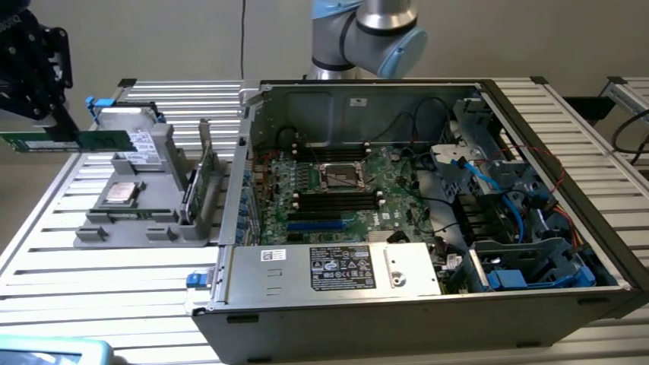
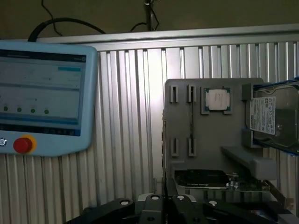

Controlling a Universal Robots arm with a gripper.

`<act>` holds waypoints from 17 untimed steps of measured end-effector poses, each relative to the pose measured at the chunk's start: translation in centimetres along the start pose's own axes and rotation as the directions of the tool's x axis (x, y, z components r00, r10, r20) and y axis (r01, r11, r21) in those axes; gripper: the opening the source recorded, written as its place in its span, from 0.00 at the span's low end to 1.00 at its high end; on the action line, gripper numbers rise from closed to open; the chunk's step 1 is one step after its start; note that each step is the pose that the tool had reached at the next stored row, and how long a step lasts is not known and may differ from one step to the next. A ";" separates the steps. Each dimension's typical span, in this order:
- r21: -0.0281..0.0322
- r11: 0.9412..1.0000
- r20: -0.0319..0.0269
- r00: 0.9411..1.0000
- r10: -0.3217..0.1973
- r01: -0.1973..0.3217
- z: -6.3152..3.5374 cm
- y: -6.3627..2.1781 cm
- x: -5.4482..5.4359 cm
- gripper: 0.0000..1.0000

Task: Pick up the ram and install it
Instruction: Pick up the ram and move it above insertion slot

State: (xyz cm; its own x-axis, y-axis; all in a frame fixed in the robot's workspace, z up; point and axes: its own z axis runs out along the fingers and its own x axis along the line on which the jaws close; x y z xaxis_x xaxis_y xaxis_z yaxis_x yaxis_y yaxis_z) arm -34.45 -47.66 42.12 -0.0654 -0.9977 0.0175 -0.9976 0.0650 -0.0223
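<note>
Green ram stick (image 1: 102,141), thin and narrow with a pale strip along its face, hangs level in the clenched black gripper (image 1: 67,134). The fingers grasp it near the middle of its length. It sits over the far end of the grey plastic tray (image 1: 96,228), one end reaching past the tray's edge toward the exterior view's left.

On the tray a square silver processor chip (image 1: 121,193) lies flat in its recess. A dark narrow board (image 1: 188,194) stands on edge along the tray's side at the exterior view's right. A silver hard drive with a white label (image 2: 273,119) rests at one end of the tray.

The tray lies on a slatted aluminium table (image 1: 102,289). Just beside the tray, on the exterior view's right, is the open grey computer case (image 1: 304,319) with its green motherboard (image 1: 335,190) exposed. Across the table from the tray lies a pale blue teach pendant (image 2: 42,98) with a red button.
</note>
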 end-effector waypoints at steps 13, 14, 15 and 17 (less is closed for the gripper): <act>-0.039 0.999 -0.002 1.000 -0.001 0.001 -4.03 -4.22 0.5 0.13; -0.041 0.999 -0.003 1.000 -0.001 0.001 -4.35 -4.52 0.5 0.13; -0.043 0.999 -0.003 1.000 -0.001 0.001 -4.69 -4.84 0.6 0.13; -0.047 0.999 -0.002 1.000 -0.001 0.001 -5.37 -5.48 0.6 0.13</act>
State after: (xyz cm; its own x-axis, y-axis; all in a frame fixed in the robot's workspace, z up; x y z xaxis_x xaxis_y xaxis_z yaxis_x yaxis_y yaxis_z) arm -29.15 -48.54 47.61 -0.0644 -0.9977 0.0200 -0.9976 0.0649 0.0251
